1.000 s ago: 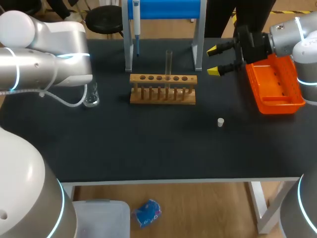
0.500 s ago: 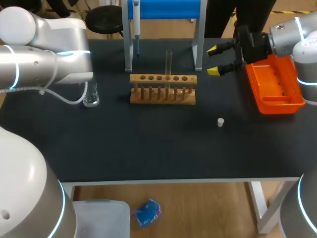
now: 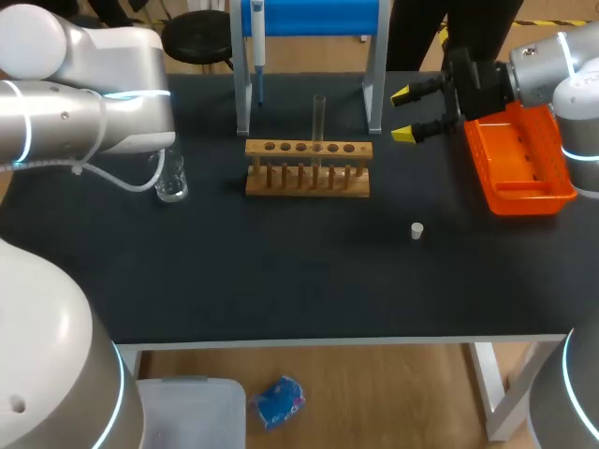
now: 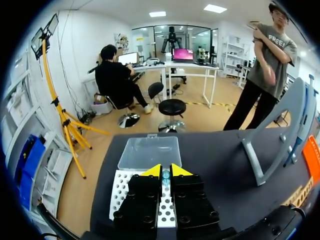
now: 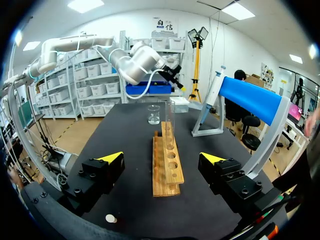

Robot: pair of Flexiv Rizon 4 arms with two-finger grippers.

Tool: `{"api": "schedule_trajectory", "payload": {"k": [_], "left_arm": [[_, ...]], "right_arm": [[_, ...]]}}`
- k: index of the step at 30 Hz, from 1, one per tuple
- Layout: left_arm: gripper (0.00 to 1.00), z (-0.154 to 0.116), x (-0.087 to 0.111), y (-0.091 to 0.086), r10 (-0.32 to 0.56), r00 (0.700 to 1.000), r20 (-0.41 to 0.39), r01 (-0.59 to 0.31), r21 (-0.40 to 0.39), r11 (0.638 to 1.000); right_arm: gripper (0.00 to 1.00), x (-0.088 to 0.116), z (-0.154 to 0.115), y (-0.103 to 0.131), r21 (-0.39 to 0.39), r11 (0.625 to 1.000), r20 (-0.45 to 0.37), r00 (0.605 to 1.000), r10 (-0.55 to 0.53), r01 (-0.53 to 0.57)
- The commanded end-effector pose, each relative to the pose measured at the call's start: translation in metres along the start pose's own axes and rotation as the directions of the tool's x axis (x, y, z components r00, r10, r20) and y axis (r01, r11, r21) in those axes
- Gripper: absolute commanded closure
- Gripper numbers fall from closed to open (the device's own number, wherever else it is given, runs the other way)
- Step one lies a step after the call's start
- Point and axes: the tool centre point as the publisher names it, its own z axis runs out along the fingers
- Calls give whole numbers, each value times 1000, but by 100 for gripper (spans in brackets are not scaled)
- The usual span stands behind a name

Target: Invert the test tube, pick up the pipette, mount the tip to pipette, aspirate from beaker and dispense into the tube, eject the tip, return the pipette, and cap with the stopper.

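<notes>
Head view shows the pipette hanging upright on the left side of the blue-topped stand, at the table's far edge, untouched by either arm. The main risk, as I judge it, is the reach. Your right gripper sits outside the stand's right post, well apart from the pipette. A straight move across could clip that post or the test tube, which stands upright in the wooden rack just in front of the stand. A knock there could tip the tube or shove the rack. An off-centre hold could also leave the pipette tilted, which would make seating a tip harder.

The right gripper's 2 fingers are spread wide and hold nothing. It hovers between the stand and the orange tray.

In the left wrist view, your left gripper has its 2 yellow tips drawn almost together. I can make out a small pipette tip gripped, and it hangs above the white tip box.

Watch the left arm too. Its cable loops just beside the beaker, and a snag there could spill it. The stopper lies alone on the table, nearer you than the rack.
</notes>
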Motion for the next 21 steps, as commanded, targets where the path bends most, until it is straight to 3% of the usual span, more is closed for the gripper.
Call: {"api": "schedule_trajectory", "payload": {"k": [1,11,14,17,20,21], "left_arm": [[100,-17,-1,-6,14,1000,-12,-14,2,1000],[100,-76,1,-38,120,991,-53,-119,27,993],[100,-104,1,-52,185,978,-96,-178,80,981],[100,-139,6,-66,272,944,-188,-241,175,955],[100,-183,18,-75,385,864,-324,-298,287,910],[100,-183,18,-75,385,864,-324,-298,287,910]], "right_arm": [[0,0,0,0,0,1000,-2,1000,-1,1],[0,0,0,0,0,1000,-2,1000,-1,1],[0,0,0,0,0,1000,-2,1000,-1,1],[0,0,0,0,0,1000,-2,1000,-1,1],[0,0,0,0,0,1000,-2,1000,-1,1],[0,0,0,0,0,1000,-2,1000,-1,1]]}}
